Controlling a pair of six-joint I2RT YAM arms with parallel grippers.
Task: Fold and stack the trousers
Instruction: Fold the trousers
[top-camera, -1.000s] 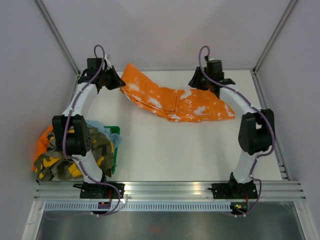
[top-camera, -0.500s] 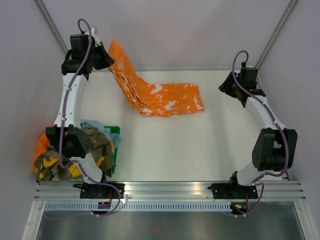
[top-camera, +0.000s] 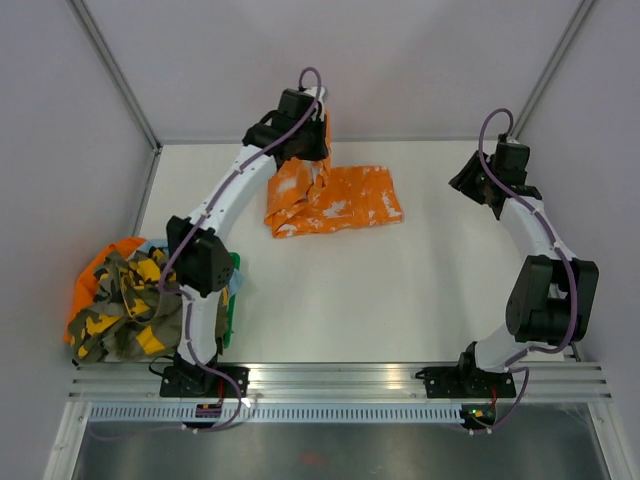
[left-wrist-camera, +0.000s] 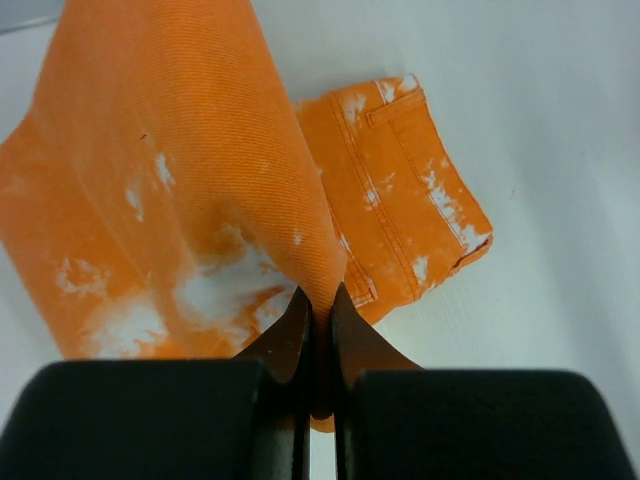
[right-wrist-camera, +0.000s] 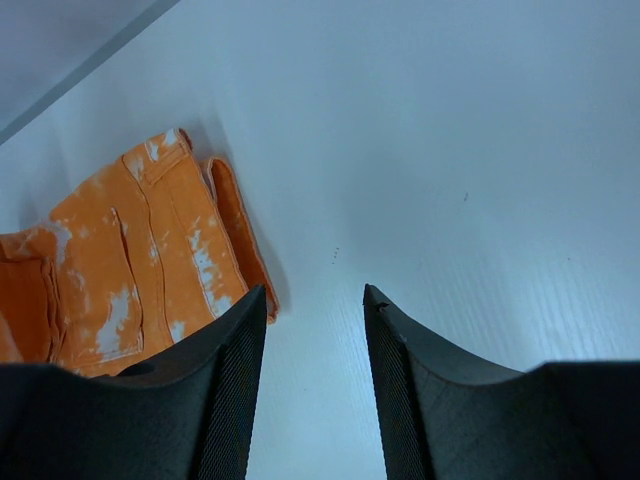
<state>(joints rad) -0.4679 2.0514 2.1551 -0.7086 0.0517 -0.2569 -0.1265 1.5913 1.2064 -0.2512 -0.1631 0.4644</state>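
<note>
Now pinching trousers (top-camera: 345, 195) leg in left gripper (left-wrist-camera: 320, 325), holding it above folded part lying far beyond green bin (top-camera: 233, 300) | hanging right gripper (right-wrist-camera: 315, 300) spread, empty, farther from bin | risking skewed, bunching fold by releasing early

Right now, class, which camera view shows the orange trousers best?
The top view: nearly the whole trousers show. The left wrist view shows fabric pinched in the left tool and part of the trousers on the table; the right wrist view only one end.

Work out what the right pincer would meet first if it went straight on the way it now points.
The right pincer would probably meet bare table, just beside the trousers; depth is hard to judge.
</note>
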